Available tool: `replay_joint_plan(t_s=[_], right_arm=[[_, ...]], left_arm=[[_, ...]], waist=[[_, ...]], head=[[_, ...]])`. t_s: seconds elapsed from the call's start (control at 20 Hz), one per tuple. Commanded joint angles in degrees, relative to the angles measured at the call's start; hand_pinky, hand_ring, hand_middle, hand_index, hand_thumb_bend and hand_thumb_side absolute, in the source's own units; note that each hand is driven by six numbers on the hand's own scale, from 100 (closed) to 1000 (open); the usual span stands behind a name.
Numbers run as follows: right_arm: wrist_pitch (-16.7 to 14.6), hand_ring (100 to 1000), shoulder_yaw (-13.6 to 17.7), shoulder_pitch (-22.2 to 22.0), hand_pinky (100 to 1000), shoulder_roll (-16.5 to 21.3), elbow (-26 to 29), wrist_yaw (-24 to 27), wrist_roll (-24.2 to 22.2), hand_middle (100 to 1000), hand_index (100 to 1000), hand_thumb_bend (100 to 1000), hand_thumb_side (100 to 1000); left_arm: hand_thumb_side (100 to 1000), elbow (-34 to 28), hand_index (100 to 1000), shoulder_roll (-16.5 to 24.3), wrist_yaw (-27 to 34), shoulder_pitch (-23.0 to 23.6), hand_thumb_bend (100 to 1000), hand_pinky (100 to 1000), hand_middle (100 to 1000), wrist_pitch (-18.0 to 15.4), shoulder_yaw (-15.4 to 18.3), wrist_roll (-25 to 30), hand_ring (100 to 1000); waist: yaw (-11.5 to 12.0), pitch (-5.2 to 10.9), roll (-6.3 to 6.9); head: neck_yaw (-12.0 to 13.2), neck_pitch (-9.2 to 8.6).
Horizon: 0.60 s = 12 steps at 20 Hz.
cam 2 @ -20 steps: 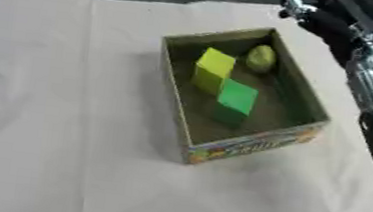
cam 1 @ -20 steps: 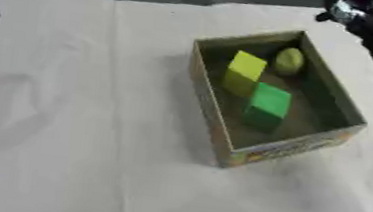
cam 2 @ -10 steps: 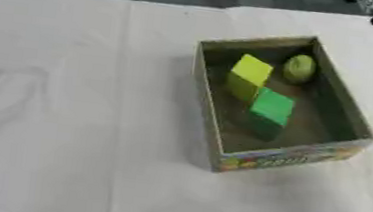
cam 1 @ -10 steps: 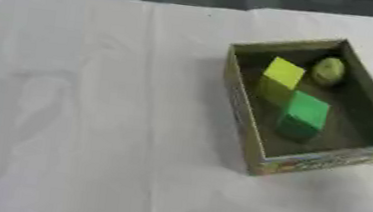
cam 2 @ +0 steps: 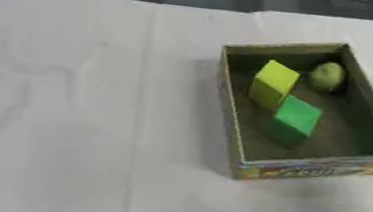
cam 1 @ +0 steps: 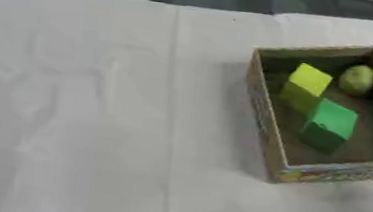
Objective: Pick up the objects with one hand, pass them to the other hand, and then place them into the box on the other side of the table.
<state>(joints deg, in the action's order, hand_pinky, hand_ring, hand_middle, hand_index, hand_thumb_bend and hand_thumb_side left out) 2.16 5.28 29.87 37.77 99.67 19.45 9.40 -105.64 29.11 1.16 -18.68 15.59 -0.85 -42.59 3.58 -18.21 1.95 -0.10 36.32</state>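
A cardboard box (cam 2: 231,128) sits on the right side of the white-clothed tabletop (cam 1: 92,117). Inside it a yellow block (cam 2: 273,82) leans just beside a green block (cam 2: 295,118), with a rounded yellow-green fruit (cam 2: 327,75) in the far right corner. Neither hand shows clearly, so I cannot tell how the fingers stand.

The counter (cam 1: 92,117) is covered by a white cloth (cam 2: 64,129), creased at left. A dark blurred strip, possibly floor, is seen beyond.
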Motion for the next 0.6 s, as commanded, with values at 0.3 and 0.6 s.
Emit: replay_joint_plan(t_s=[0.3, 0.6], right_arm=[[-1.0, 743, 2.6, -1.3, 942, -1.4, 0.6, -1.9, 1.5, 832, 864, 138, 289], [-0.8, 781, 4.0, -2.5, 952, -3.7, 0.6, -2.9, 1.6, 872, 894, 154, 331]], left_arm=[[779, 2.5, 843, -2.0, 7.0, -0.4, 353, 874, 683, -7.8, 1.8, -3.0, 742], [769, 3.5, 840, -4.6, 6.5, -0.5, 344, 870, 668, -9.2, 2.4, -2.2, 732]], waist=[[0.4, 1.9, 0.48], [0.7, 1.75, 0.26]], head=[[0.4, 1.04], [-0.8, 0.86]])
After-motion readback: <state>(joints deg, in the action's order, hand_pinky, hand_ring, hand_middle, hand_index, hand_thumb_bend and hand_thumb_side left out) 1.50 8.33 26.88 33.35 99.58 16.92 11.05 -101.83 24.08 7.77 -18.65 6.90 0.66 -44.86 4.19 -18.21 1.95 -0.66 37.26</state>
